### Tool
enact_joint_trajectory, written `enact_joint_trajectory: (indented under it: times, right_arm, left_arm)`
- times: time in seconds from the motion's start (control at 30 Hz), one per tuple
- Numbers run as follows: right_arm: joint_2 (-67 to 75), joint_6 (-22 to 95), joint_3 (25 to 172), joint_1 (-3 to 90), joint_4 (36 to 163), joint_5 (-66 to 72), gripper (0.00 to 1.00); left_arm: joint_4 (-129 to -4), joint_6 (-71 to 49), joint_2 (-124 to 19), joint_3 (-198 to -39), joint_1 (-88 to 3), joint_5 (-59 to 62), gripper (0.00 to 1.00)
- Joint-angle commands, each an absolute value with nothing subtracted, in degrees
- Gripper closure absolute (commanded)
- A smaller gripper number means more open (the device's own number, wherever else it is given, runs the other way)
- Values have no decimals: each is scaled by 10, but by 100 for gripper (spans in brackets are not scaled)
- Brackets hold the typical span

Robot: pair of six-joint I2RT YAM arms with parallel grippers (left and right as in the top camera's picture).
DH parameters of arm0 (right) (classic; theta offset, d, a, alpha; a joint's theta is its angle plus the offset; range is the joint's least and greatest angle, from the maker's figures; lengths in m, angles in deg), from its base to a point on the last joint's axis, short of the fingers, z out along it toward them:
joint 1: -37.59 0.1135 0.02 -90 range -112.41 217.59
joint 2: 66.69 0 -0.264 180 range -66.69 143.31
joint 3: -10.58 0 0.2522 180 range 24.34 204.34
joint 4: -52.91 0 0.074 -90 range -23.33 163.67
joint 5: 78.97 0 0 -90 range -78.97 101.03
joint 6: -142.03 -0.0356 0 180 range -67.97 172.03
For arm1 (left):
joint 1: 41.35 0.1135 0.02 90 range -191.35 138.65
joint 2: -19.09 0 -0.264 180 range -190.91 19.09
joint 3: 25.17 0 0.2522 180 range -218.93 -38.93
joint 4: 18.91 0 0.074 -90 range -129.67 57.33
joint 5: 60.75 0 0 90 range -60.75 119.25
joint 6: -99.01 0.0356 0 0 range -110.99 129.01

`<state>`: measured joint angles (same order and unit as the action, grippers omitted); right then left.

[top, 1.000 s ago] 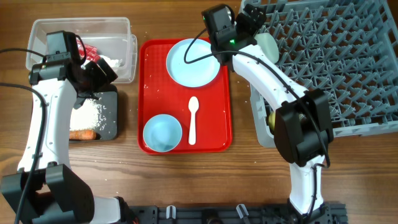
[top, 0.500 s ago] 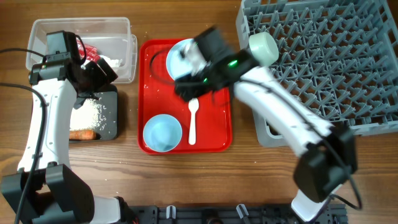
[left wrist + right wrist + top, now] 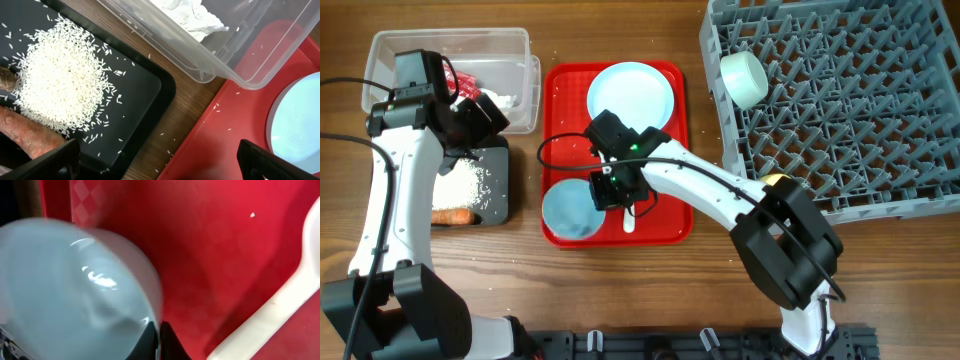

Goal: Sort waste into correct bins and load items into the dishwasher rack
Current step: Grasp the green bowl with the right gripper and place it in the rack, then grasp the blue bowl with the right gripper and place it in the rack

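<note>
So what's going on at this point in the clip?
The right gripper is down at the rim of a mint bowl on the red tray. Its blurred wrist view doesn't settle whether it has gripped. Another mint bowl lies in the dishwasher rack. The blue plate and white spoon are on the tray. The left gripper hangs open above the black tray with its rice and sausage piece.

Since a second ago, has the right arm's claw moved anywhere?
Yes. The right gripper has swung from the far left corner of the dishwasher rack across the red tray, down to the pale bowl at its near left.
</note>
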<state>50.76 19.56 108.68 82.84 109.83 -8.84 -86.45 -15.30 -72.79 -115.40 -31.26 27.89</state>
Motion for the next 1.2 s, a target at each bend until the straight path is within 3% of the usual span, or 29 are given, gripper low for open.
enact_joint_trajectory:
  times: [0.0, 0.13, 0.3, 0.43, 0.57, 0.73, 0.87, 1.17]
  right_arm:
    - [519, 175, 1085, 822, 1096, -82, 96]
    - [482, 191, 1095, 805, 1102, -56, 96]
    - [305, 252, 1128, 707, 1184, 151, 96]
    - [159, 320, 1128, 639, 1232, 517, 96]
    - [142, 372, 1112, 624, 1246, 765, 96]
    - [188, 461, 1042, 624, 1242, 852, 96]
    - [249, 460, 1013, 624, 1233, 852, 96]
    - [336, 441, 1007, 625, 1194, 748, 96]
  left_arm:
    - [-863, -153, -729, -1159, -312, 278, 0]
    - [-863, -152, -729, -1159, -312, 278, 0]
    - [-863, -152, -729, -1159, -312, 278, 0]
    - [-863, -152, -729, -1159, -312, 278, 0]
    - [-863, -153, -729, -1159, -312, 278, 0]
    - [-863, -153, -729, -1159, -312, 278, 0]
    - [-863, -152, -729, -1159, -312, 278, 0]
    - [-863, -152, -729, -1159, -312, 278, 0]
